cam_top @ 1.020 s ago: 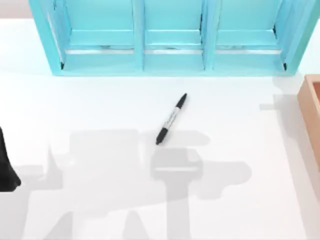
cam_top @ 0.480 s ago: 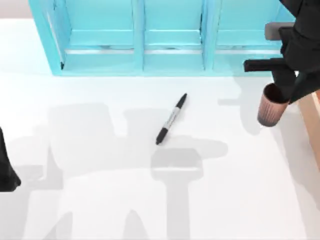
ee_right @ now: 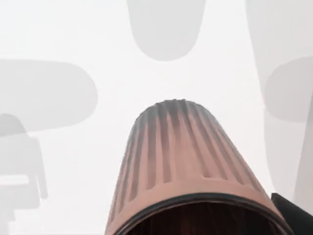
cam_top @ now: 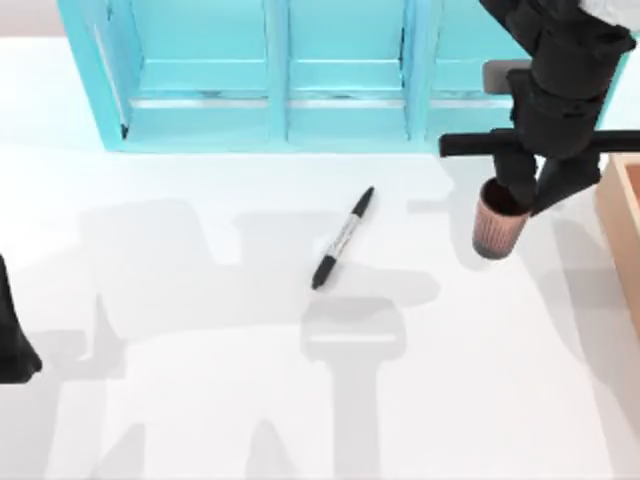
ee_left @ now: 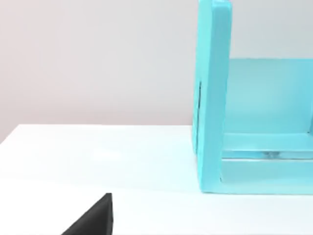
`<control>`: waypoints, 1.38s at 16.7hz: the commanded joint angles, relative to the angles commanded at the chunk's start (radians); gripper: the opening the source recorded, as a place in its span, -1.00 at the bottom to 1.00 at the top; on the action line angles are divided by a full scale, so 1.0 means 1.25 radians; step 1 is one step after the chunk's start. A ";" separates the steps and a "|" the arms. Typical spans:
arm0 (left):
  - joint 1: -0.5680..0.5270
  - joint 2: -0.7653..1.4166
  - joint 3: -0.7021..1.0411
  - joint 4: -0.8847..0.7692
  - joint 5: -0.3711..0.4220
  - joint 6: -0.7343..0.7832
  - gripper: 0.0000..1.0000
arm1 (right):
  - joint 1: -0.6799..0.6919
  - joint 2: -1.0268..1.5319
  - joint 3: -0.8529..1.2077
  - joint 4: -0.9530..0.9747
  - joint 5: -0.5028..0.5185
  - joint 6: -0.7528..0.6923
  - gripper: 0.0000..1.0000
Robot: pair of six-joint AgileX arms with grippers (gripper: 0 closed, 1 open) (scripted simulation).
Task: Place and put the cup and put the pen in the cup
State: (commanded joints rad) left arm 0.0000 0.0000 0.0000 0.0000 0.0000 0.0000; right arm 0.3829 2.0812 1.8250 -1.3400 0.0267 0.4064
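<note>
Your right gripper [cam_top: 535, 195] clamped on cup [cam_top: 497, 230] rim, right of pen [cam_top: 342, 238]. Left gripper [cam_top: 15, 345] parked at left edge, finger state unclear.

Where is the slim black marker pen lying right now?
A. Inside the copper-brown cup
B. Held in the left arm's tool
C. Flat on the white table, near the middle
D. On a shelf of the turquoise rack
C. The slim black marker pen with a grey-white barrel lies flat on the white table, apart from the copper-brown ribbed cup at the right arm's tool.
</note>
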 joint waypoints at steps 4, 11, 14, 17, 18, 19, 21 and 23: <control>0.000 0.000 0.000 0.000 0.000 0.000 1.00 | 0.008 0.009 -0.066 0.086 0.002 0.003 -1.00; 0.000 0.000 0.000 0.000 0.000 0.000 1.00 | 0.011 0.017 -0.109 0.132 0.003 0.007 -0.85; 0.000 0.000 0.000 0.000 0.000 0.000 1.00 | 0.011 0.017 -0.109 0.132 0.003 0.007 -0.40; 0.000 0.000 0.000 0.000 0.000 0.000 1.00 | 0.011 0.017 -0.109 0.132 0.003 0.007 0.06; 0.000 0.000 0.000 0.000 0.000 0.000 1.00 | 0.011 0.017 -0.109 0.132 0.003 0.007 0.21; 0.000 0.000 0.000 0.000 0.000 0.000 1.00 | 0.011 0.017 -0.109 0.132 0.003 0.007 0.36; 0.000 0.000 0.000 0.000 0.000 0.000 1.00 | 0.011 0.017 -0.109 0.132 0.003 0.007 0.66; 0.000 0.000 0.000 0.000 0.000 0.000 1.00 | 0.011 0.017 -0.109 0.132 0.003 0.007 0.96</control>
State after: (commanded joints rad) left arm 0.0000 0.0000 0.0000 0.0000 0.0000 0.0000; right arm 0.3970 2.1024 1.6890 -1.1754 0.0308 0.4152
